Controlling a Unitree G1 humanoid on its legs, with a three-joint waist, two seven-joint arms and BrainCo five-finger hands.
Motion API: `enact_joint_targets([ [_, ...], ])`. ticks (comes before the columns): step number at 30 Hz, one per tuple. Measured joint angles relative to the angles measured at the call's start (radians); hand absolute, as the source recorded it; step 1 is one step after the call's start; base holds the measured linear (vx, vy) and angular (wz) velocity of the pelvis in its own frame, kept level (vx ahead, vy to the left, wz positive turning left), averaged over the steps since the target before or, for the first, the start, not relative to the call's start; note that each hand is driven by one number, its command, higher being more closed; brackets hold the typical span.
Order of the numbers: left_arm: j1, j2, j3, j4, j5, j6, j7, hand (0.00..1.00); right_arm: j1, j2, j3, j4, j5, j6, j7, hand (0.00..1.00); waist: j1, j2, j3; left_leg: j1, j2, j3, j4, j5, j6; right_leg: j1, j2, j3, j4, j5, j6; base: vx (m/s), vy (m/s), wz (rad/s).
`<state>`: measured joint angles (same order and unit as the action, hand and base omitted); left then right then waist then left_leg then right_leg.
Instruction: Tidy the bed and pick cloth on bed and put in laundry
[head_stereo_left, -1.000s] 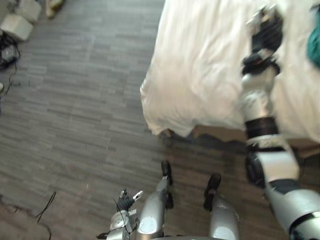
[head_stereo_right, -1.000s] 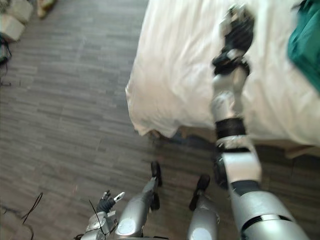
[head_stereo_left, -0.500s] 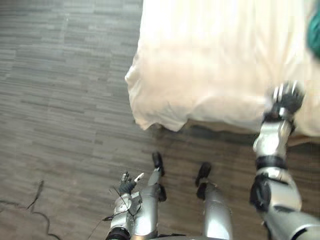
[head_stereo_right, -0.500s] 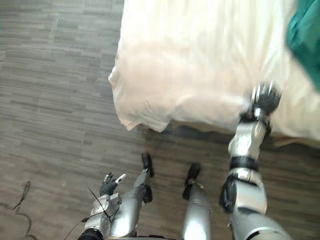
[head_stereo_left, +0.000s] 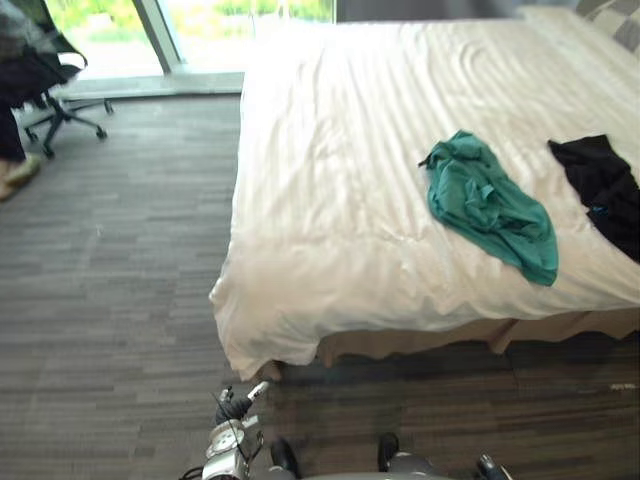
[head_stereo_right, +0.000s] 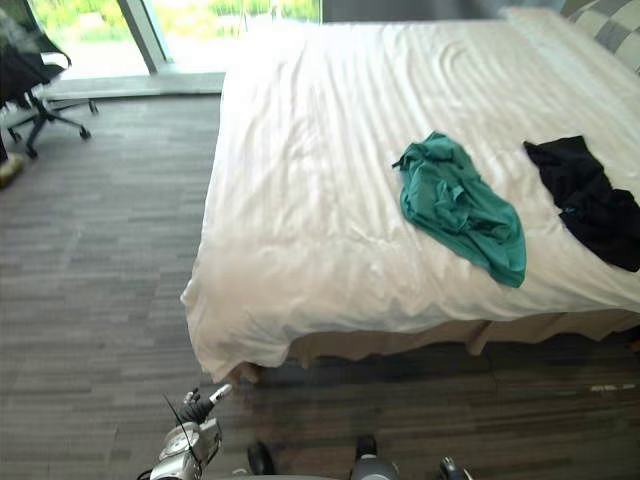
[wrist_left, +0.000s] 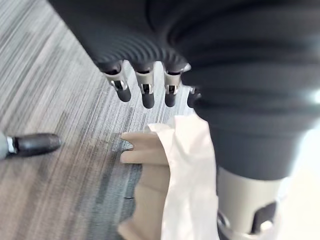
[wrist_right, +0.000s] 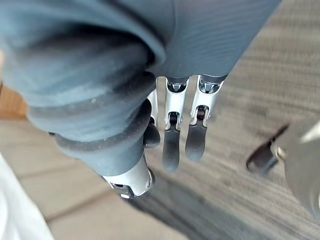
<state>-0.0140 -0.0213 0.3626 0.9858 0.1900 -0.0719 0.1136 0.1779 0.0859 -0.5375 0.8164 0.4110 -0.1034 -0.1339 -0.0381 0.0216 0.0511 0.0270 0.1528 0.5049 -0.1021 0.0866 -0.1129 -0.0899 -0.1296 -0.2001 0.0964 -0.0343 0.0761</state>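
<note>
Down at my sides, both sets of fingers hang loose and empty: left hand (wrist_left: 145, 95) beside the bed (head_stereo_left: 320, 230) corner, right hand (wrist_right: 172, 142) over the floor (wrist_right: 260, 75). I've pulled the right arm off the bed and the view has lifted. The green cloth (head_stereo_left: 490, 205) and black cloth (head_stereo_left: 600, 185) lie ahead, well beyond reach, ungrabbed.

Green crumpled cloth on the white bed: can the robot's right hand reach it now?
Probably not yet: the right hand hangs open near the floor, and the green crumpled cloth lies well in on the white bed. Nothing lies in the way.
</note>
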Motion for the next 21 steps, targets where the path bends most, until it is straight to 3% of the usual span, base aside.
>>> enact_joint_targets([
  [2, 0.011, 0.03, -0.048, 0.037, 0.14, 0.021, -0.045, 0.0, -0.028, -0.005, 0.067, -0.014, -0.031, 0.003, 0.03, 0.0, -0.003, 0.017, -0.011, 0.026, 0.015, 0.041, 0.0, -0.007, -0.009, 0.007, 0.024, 0.041, -0.024, 0.008, -0.002, 0.01, -0.047, -0.55],
  [4, 0.013, 0.045, -0.065, 0.047, 0.204, 0.033, -0.053, 0.0, -0.036, -0.006, 0.094, -0.013, -0.04, 0.003, 0.04, 0.0, -0.001, 0.019, -0.014, 0.047, 0.025, 0.072, 0.003, -0.013, -0.018, 0.021, 0.044, 0.074, -0.043, 0.021, -0.011, 0.05, -0.054, -0.56],
  [7, 0.011, 0.074, -0.057, 0.056, 0.205, 0.051, -0.045, 0.0, -0.038, -0.015, 0.108, 0.03, -0.054, 0.006, 0.065, 0.0, -0.001, 0.0, -0.003, 0.084, 0.048, 0.103, 0.066, -0.045, -0.038, 0.034, 0.071, 0.153, -0.044, 0.024, -0.02, 0.06, -0.045, -0.7],
  [9, 0.006, 0.086, -0.03, 0.055, 0.159, 0.054, -0.026, 0.0, -0.043, -0.024, 0.111, 0.072, -0.07, 0.014, 0.072, 0.0, 0.002, -0.042, 0.008, 0.03, 0.068, -0.023, 0.254, -0.083, -0.019, 0.026, 0.064, 0.215, -0.016, 0.02, -0.027, 0.06, -0.094, -0.89],
  [10, 0.002, 0.076, -0.01, 0.055, 0.089, 0.053, 0.0, 0.0, -0.044, -0.04, 0.113, 0.095, -0.073, 0.017, 0.071, 0.0, 0.006, -0.052, 0.009, -0.031, 0.063, -0.175, 0.378, -0.114, -0.004, 0.008, 0.059, 0.264, 0.009, 0.02, -0.026, 0.06, -0.069, -1.01],
  [11, -0.002, 0.052, 0.004, 0.054, 0.036, 0.05, 0.02, 0.0, -0.045, -0.065, 0.114, 0.116, -0.085, 0.022, 0.07, 0.0, 0.013, -0.046, 0.012, -0.061, 0.056, -0.325, 0.442, -0.158, -0.001, -0.006, 0.062, 0.304, 0.018, 0.018, -0.023, 0.04, 0.051, -1.28],
  [12, -0.005, 0.027, 0.006, 0.053, -0.007, 0.046, 0.036, 0.0, -0.044, -0.093, 0.112, 0.134, -0.1, 0.026, 0.069, 0.0, 0.025, -0.019, 0.015, -0.06, 0.055, -0.436, 0.474, -0.191, -0.002, -0.014, 0.078, 0.344, 0.025, 0.021, -0.017, 0.01, 0.172, -1.36],
  [14, -0.004, -0.031, 0.009, 0.047, -0.126, 0.019, 0.06, 0.0, -0.039, -0.132, 0.106, 0.16, -0.127, 0.041, 0.056, 0.0, 0.028, 0.011, 0.015, 0.013, 0.021, -0.595, 0.454, -0.273, -0.004, -0.031, 0.105, 0.461, 0.047, 0.016, 0.02, -0.01, 0.279, -1.6],
  [15, -0.005, -0.046, -0.004, 0.034, -0.151, 0.009, 0.063, 0.0, -0.036, -0.13, 0.107, 0.161, -0.139, 0.044, 0.05, 0.0, 0.026, 0.01, 0.014, 0.044, 0.007, -0.622, 0.418, -0.294, -0.008, -0.045, 0.111, 0.496, 0.055, 0.018, 0.03, -0.04, 0.295, -1.24],
  [16, -0.006, -0.052, -0.017, 0.028, -0.162, 0.002, 0.063, 0.0, -0.033, -0.126, 0.106, 0.162, -0.146, 0.045, 0.05, 0.0, 0.022, 0.009, 0.011, 0.06, 0.0, -0.63, 0.389, -0.307, -0.016, -0.055, 0.112, 0.512, 0.055, 0.022, 0.04, -0.06, 0.217, -0.75],
  [17, -0.01, -0.053, -0.06, 0.019, -0.176, -0.007, 0.061, 0.0, -0.026, -0.122, 0.106, 0.161, -0.149, 0.047, 0.048, 0.0, -0.003, 0.01, 0.006, 0.088, -0.008, -0.613, 0.323, -0.326, -0.033, -0.068, 0.1, 0.534, 0.04, 0.04, 0.062, -0.08, 0.249, -0.46],
  [18, -0.021, -0.054, -0.081, 0.007, -0.18, -0.011, 0.061, 0.0, -0.018, -0.106, 0.105, 0.153, -0.152, 0.048, 0.045, 0.0, -0.018, -0.001, 0.007, 0.099, -0.02, -0.585, 0.268, -0.335, -0.019, -0.088, 0.087, 0.549, 0.032, 0.054, 0.078, -0.13, 0.318, -0.42],
  [19, -0.037, -0.057, -0.099, -0.005, -0.18, -0.015, 0.061, 0.0, -0.012, -0.085, 0.105, 0.137, -0.156, 0.05, 0.043, 0.0, -0.021, -0.018, 0.013, 0.111, -0.042, -0.549, 0.223, -0.345, -0.008, -0.111, 0.073, 0.57, 0.03, 0.067, 0.096, -0.17, 0.348, -0.63],
  [20, -0.057, -0.05, -0.103, -0.007, -0.179, -0.021, 0.061, 0.0, -0.009, -0.053, 0.105, 0.128, -0.158, 0.058, 0.04, 0.0, -0.016, -0.055, 0.031, 0.13, -0.082, -0.497, 0.194, -0.349, 0.011, -0.139, 0.057, 0.611, 0.028, 0.093, 0.108, -0.17, 0.25, -0.85],
  [21, -0.056, -0.045, -0.111, -0.006, -0.179, -0.021, 0.062, 0.0, -0.013, -0.041, 0.103, 0.121, -0.158, 0.064, 0.039, 0.0, -0.009, -0.068, 0.037, 0.132, -0.099, -0.467, 0.194, -0.346, 0.016, -0.151, 0.044, 0.622, 0.024, 0.115, 0.101, -0.22, 0.182, -1.45],
])
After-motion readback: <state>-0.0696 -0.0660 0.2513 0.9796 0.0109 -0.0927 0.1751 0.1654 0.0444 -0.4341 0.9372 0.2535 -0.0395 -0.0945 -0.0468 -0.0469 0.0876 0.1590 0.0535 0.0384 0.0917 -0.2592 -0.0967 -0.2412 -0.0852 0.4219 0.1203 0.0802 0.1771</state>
